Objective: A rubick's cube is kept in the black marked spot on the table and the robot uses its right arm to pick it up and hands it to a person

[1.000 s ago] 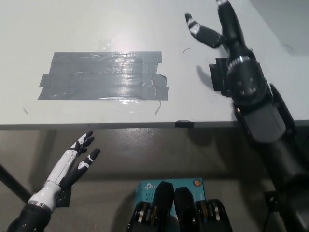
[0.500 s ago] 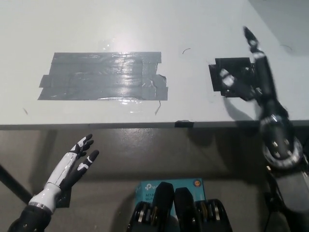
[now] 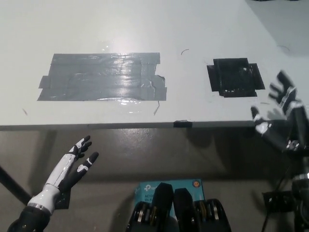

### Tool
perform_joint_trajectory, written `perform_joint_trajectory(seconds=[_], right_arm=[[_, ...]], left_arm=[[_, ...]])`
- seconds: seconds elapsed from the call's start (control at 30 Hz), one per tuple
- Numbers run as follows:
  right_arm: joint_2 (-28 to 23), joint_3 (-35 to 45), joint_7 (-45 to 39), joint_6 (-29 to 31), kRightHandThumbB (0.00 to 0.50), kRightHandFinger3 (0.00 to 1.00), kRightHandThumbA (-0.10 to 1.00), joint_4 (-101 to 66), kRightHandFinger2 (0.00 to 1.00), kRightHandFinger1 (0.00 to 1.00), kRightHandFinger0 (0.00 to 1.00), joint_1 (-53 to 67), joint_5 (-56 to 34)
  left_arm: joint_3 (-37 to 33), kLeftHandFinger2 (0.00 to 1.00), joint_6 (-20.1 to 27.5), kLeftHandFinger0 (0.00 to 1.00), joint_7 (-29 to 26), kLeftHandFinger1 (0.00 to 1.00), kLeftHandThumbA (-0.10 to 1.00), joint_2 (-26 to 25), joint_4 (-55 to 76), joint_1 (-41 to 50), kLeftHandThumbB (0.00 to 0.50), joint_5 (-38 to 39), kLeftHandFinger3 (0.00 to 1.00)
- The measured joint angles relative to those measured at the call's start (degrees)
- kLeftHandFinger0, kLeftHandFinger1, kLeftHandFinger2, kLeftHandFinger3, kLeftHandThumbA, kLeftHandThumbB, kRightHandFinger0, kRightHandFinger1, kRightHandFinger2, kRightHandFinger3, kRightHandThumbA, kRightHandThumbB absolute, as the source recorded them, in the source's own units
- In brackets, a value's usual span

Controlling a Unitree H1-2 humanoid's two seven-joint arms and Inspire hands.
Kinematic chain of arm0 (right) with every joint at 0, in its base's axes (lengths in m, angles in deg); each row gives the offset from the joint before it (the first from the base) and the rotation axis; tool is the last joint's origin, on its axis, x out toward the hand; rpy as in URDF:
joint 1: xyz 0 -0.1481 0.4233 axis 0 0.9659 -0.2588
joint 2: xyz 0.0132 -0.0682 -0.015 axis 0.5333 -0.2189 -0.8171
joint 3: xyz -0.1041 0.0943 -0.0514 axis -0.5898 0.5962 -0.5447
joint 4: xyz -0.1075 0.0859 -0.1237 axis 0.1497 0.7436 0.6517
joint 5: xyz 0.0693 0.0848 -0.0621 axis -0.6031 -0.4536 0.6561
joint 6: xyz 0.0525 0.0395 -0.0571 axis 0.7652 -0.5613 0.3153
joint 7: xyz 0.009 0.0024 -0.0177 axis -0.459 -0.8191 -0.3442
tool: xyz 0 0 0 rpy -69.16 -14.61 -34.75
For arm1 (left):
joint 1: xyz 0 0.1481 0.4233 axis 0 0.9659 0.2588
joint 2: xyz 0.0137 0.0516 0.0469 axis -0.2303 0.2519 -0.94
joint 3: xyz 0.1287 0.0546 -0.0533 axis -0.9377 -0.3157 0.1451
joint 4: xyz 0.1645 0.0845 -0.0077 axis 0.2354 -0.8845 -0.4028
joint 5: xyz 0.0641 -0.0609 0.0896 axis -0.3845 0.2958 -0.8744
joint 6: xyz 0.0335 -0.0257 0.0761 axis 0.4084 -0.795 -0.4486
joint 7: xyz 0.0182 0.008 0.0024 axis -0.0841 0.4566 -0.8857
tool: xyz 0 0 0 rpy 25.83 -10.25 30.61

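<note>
Right robot hand (image 3: 284, 116) spread, empty, at table (image 3: 193, 29) edge nr black marked spot (image 3: 235, 77); left robot hand (image 3: 72, 166) spread, low.

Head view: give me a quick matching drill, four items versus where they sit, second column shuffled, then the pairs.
Items:
1. black marked spot
2. grey tape patch
3. left robot hand
4. right robot hand

Places:
A. lower left, below the table edge, fingers apart
B. table, left of centre
C. right edge of the picture, at the table's front edge, fingers spread, holding nothing
D. table, right of centre, nothing on it

Pairs: 1-D, 2-B, 3-A, 4-C
</note>
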Motion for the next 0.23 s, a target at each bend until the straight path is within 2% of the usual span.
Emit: perform_joint_trajectory(seconds=[0.13, 0.23], right_arm=[[0.5, -0.8, -1.6, 1.5, 0.236, 1.0, 0.59, 5.6, 1.0, 0.86, 0.79, 0.3, -0.6], [0.9, -1.5, -3.0, 2.7, 0.222, 1.0, 0.56, 9.4, 1.0, 0.86, 0.79, 0.4, -0.9]], left_arm=[[0.0, 1.0, 0.4, 1.0, 0.0, 1.0, 0.87, 0.0, -0.2, 0.1, 0.119, 0.0, 1.0], [0.0, 1.0, 0.7, 1.0, 0.0, 1.0, 0.87, 0.0, -0.4, 0.4, 0.128, 0.0, 1.0]])
